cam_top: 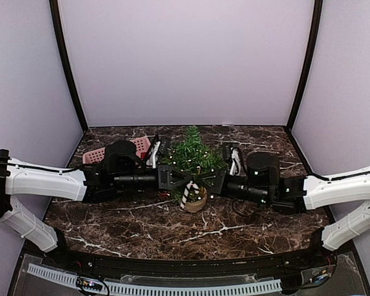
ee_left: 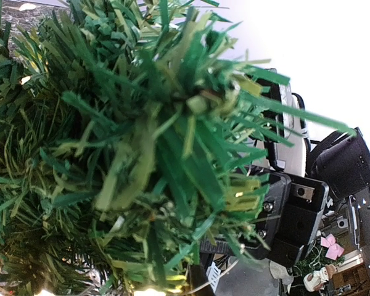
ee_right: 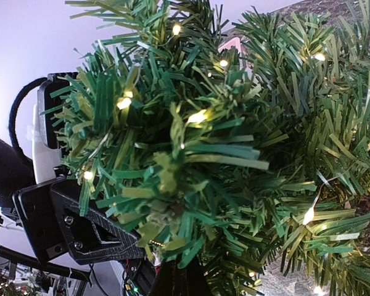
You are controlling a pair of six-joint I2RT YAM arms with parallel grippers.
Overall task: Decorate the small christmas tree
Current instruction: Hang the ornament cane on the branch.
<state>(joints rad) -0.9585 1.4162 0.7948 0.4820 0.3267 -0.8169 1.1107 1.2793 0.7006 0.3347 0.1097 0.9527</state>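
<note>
Both arms at the small christmas tree (cam_top: 192, 153).
Fingers pressed together on left gripper (cam_top: 186, 179) and right gripper (cam_top: 201, 180), tips close; candy cane (cam_top: 188, 193) by pot (cam_top: 198, 201).

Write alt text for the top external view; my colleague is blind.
A small christmas tree hung with a candy cane stands mid-table. The left end effector and right end effector reach into its lower branches; a pink basket lies behind the left arm.

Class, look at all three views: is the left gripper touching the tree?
Touching. The right wrist view shows the left gripper with its tip buried among the needles of the tree, and branches lie across it.
</note>
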